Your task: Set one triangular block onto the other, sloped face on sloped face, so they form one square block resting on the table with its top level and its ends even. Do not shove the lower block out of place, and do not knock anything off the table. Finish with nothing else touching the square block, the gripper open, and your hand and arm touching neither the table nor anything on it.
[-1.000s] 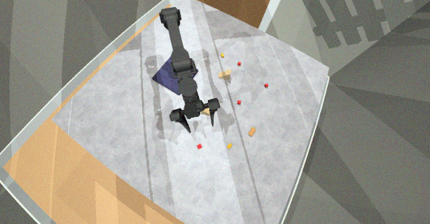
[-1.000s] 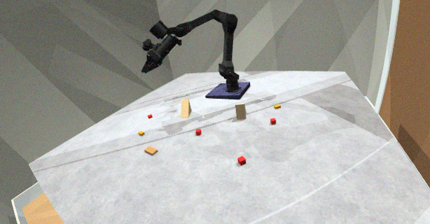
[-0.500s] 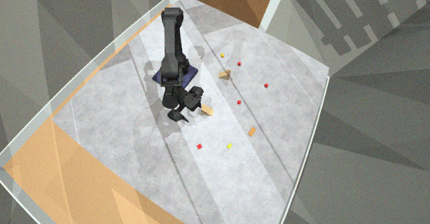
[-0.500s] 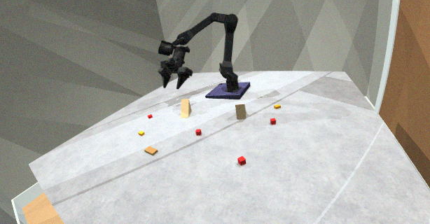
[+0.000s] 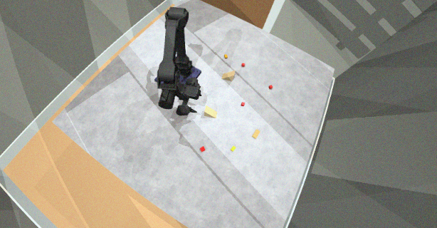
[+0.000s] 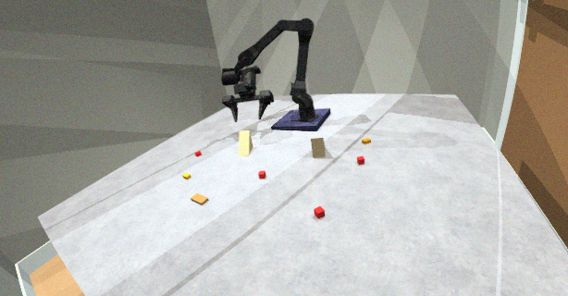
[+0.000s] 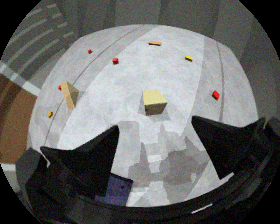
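Observation:
A pale yellow triangular block [image 5: 210, 112] [image 6: 245, 143] [image 7: 154, 102] stands on the table in front of the arm. A tan triangular block [image 5: 228, 75] [image 6: 317, 147] [image 7: 69, 95] stands apart from it, to its right in the exterior view and at the left in the wrist view. My gripper [image 5: 198, 102] [image 6: 248, 120] [image 7: 156, 124] is wide open and empty. It hangs above the table, pointing down, on the arm-base side of the pale yellow block, touching neither block.
Red cubes [image 5: 243, 104] [image 6: 319, 212] [image 7: 216, 95] lie scattered around the blocks. A flat orange piece [image 5: 256, 134] [image 6: 199, 199] and a small yellow piece [image 5: 233, 148] [image 6: 186, 176] lie farther out. A small orange piece [image 5: 225, 56] [image 6: 366, 141] lies beyond the tan block. The arm stands on a blue base [image 6: 284, 125].

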Robot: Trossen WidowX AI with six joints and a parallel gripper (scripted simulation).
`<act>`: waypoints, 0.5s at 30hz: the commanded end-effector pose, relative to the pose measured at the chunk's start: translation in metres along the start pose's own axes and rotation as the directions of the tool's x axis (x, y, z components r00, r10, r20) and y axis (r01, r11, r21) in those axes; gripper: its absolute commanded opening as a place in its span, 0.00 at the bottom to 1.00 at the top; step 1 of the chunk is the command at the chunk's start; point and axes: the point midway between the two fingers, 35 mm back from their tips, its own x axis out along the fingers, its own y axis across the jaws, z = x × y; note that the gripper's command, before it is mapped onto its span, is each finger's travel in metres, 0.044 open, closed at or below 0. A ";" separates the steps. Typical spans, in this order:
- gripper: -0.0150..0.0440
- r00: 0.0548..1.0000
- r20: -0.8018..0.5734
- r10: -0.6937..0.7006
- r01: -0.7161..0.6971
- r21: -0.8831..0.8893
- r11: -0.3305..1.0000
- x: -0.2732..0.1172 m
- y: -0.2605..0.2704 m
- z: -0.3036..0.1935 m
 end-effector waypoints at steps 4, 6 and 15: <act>1.00 1.000 0.005 0.009 -0.009 -0.004 1.000 0.009 0.000 -0.001; 1.00 1.000 0.005 0.009 -0.009 -0.005 1.000 0.012 -0.001 -0.002; 1.00 1.000 0.003 0.010 -0.010 -0.005 1.000 0.027 -0.004 -0.002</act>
